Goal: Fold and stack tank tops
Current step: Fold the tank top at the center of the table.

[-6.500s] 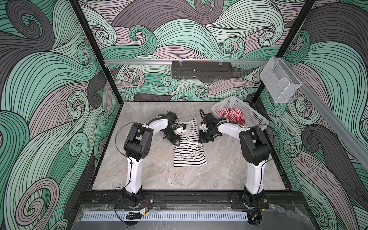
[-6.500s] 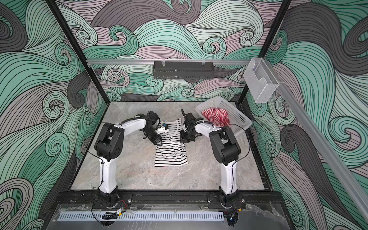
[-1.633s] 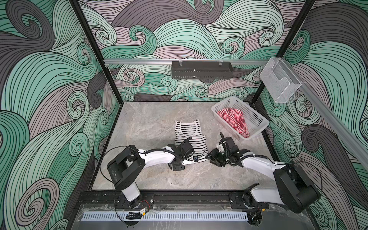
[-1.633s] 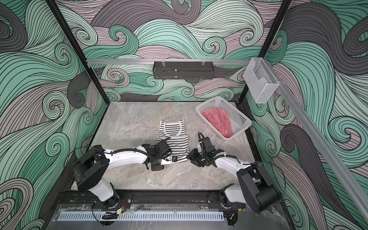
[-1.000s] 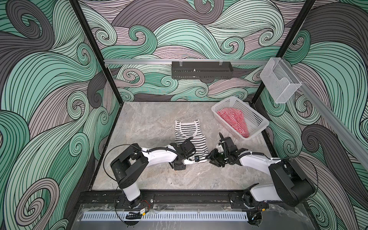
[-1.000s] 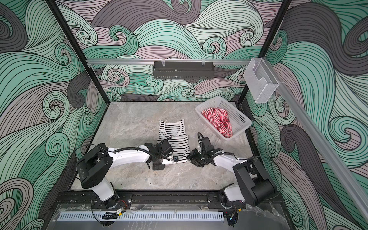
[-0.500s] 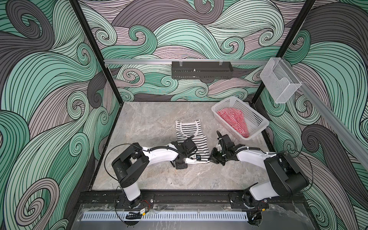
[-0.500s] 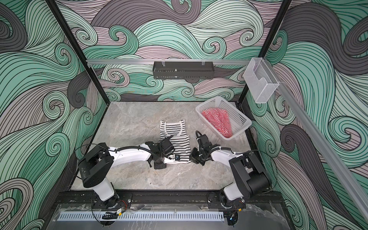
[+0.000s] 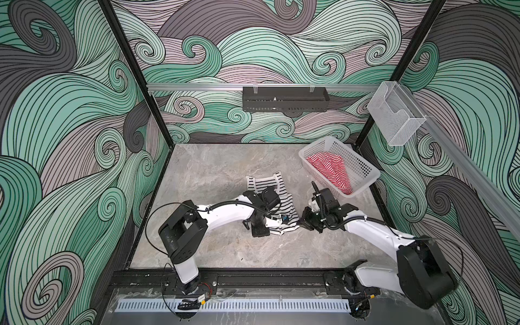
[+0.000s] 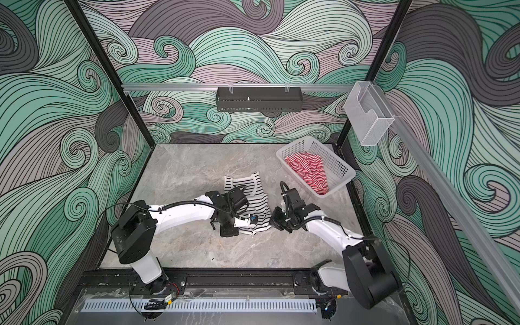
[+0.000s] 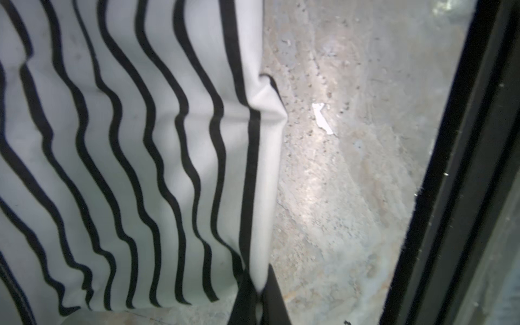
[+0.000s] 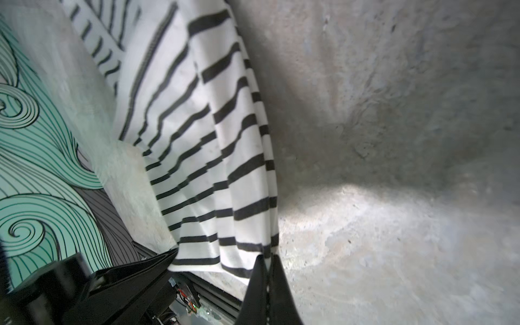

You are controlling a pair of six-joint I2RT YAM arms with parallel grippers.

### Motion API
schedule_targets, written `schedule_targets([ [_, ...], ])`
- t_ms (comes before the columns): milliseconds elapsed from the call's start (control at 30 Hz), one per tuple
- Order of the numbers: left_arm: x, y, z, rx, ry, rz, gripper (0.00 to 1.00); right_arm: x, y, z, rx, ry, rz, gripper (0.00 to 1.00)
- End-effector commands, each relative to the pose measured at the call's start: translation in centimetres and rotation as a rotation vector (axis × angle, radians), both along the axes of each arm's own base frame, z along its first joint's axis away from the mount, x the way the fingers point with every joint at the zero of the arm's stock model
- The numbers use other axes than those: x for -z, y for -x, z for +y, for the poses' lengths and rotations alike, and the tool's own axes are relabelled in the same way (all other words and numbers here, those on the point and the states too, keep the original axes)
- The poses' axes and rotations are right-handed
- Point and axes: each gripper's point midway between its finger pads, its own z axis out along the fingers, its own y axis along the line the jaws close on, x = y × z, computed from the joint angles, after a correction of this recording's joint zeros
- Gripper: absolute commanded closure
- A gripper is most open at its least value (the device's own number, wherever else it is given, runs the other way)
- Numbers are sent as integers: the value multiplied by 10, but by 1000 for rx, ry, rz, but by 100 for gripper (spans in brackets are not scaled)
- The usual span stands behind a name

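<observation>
Progress looks early; the black-and-white tank top lies on the marble-patterned table about midway between the two arms, straps away from the robot and hem toward it; the left gripper is closed on the hem corner on its own side, the cloth pinched between its black fingertips in the left wrist view; the right gripper is clamped the same way on the opposite hem corner, where the fabric fans away from the pinch in pleats; in both top views the hem sits puckered and a little raised between the arms, while the strap end lies flat on the table; that reads as the start of a fold that carries the hem over toward the straps, with no such fold made yet; whether the sides have been turned in cannot be told, though the right wrist view shows several layers at the edge; the red-and-white tank top lies bunched and unfolded inside the white basket at the back right of the table, well apart from both grippers; so one top is grasped but not folded, the other is not taken out, and no stack exists; left to do, by this showing: fold the first, fetch and fold the second, then lay one on the other.
</observation>
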Motion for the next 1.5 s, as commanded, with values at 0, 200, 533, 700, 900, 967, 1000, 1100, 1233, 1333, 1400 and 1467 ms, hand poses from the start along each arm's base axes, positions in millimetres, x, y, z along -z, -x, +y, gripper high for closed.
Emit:
schedule_targets([
  [0,-25,30,4,46,28,141,95,-11,17,-12,-22,32,34,100],
  [200,-59,56,1,66,106,252,94,-34,25,-16,-21,2,31,100],
  [533,-99,23,-5,-24,224,170,95,-93,-27,1,-2,-119,-66,100],
  [700,-99,-32,15,-146,246,94,94,-101,-75,22,-19,-167,-101,100],
  [900,-82,-89,40,-265,222,15,94,-94,-127,53,-39,-170,-136,100],
  [967,-77,-110,49,-318,229,-15,94,-90,-142,64,-38,-163,-147,100],
  [1000,-74,-118,52,-336,231,-24,93,-88,-148,68,-36,-158,-155,100],
  [1100,-64,-148,63,-410,233,-82,93,-74,-167,80,-19,-140,-161,100],
  [1233,-45,-183,77,-497,217,-129,92,-53,-197,91,-7,-123,-162,100],
  [1333,-27,-203,88,-547,171,-153,91,-30,-212,96,-11,-98,-137,100],
  [1400,-17,-221,96,-594,157,-197,88,-13,-221,94,-3,-68,-121,100],
  [1467,-11,-241,101,-639,148,-246,85,1,-230,91,15,-56,-116,100],
])
